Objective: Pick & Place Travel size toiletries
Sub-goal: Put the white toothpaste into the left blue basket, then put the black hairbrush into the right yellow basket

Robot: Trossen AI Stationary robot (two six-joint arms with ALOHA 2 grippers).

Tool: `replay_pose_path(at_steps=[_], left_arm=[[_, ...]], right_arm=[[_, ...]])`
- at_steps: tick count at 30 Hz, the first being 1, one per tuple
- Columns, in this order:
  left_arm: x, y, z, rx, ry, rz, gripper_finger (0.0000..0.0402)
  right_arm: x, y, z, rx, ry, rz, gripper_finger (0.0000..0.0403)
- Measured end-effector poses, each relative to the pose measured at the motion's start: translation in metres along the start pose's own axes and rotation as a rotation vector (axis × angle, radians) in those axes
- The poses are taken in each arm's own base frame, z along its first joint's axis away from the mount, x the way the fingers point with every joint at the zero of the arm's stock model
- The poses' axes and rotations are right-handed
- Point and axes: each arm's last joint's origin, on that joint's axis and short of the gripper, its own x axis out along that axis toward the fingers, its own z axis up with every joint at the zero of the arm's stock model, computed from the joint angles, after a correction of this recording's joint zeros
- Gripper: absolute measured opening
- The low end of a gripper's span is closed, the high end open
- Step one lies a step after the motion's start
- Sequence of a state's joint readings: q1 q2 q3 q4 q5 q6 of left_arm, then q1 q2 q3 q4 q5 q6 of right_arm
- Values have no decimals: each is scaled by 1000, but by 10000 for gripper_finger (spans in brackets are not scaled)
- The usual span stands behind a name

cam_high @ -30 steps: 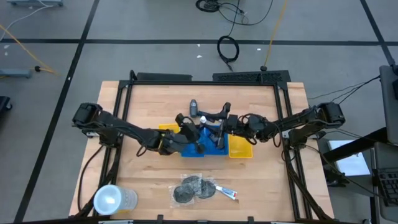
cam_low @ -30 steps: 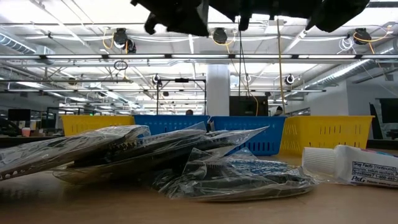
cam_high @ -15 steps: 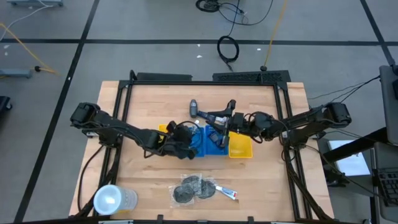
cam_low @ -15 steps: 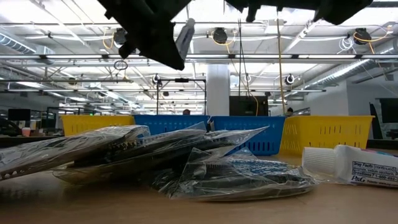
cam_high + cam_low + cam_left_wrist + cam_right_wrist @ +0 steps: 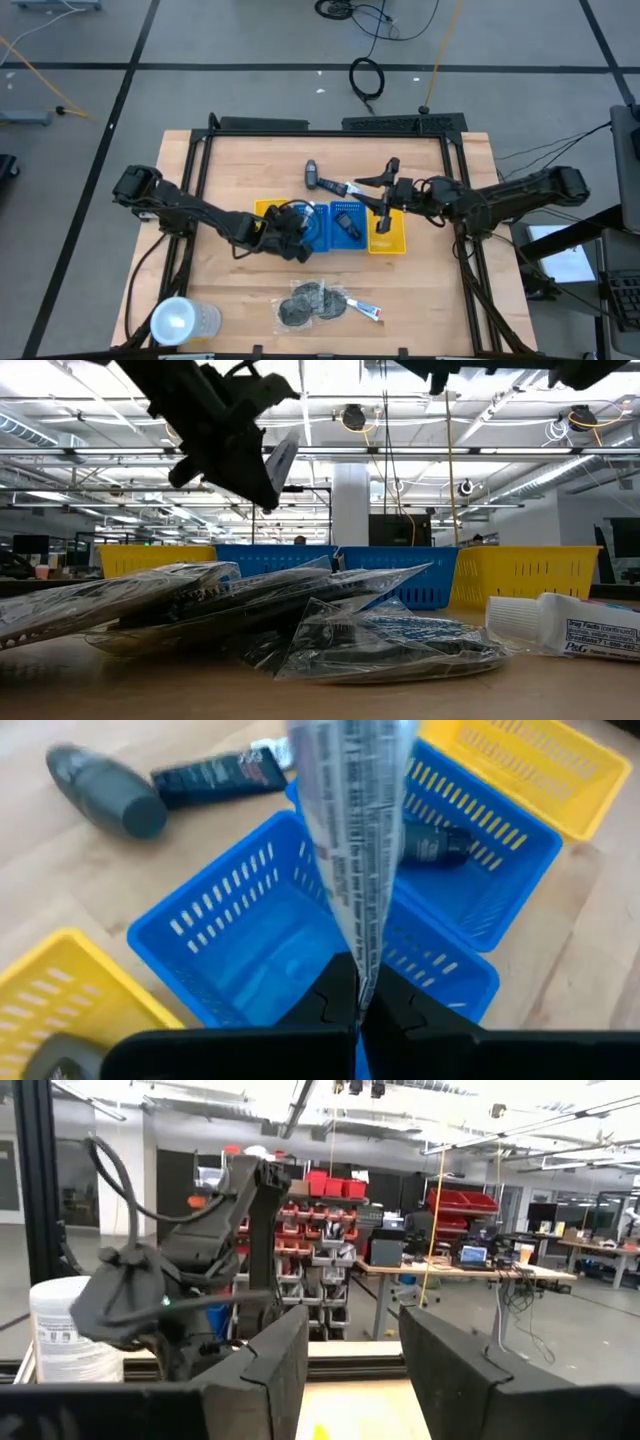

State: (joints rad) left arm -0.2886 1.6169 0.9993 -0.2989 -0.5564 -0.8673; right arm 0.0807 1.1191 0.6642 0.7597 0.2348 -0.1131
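Left wrist view: my left gripper [image 5: 358, 1005] pinches 1 tube [image 5: 352, 840] at frame centre, over blue trays [image 5: 250, 935]; right gripper [image 5: 345, 1350] spread.

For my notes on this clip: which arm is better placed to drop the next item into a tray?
Probably the left. The left gripper is shut on a white tube hanging above the blue tray. The right gripper is open, holds nothing and is raised beside the yellow tray.

A large robotics lab or workshop: exposed ceiling ducts and strip lights [image 5: 420, 455], shelves of red bins [image 5: 335, 1188], far workbenches with computers [image 5: 470, 1260], cables [image 5: 368, 78] across a grey floor.
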Motion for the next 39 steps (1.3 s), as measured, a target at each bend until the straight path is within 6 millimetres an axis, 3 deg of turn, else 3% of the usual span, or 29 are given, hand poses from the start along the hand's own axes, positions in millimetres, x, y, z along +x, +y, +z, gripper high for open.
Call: replay_pose_path(at_steps=[6,15,29,35,39], left_arm=[[8,4,-4,-42,0,-67,0],[10,6,-1,-25,-10,-73,4],[11,6,0,-15,-8,-70,98],[11,6,-1,14,8,-88,115],[10,2,-3,81,85,-188,117]], right_arm=[[-13,-2,-6,-2,10,1,145],[-16,-2,-14,14,34,3,144],[-16,-2,-14,14,32,3,144],[-16,-2,-15,13,36,3,140],[-16,-2,-15,13,38,4,140]])
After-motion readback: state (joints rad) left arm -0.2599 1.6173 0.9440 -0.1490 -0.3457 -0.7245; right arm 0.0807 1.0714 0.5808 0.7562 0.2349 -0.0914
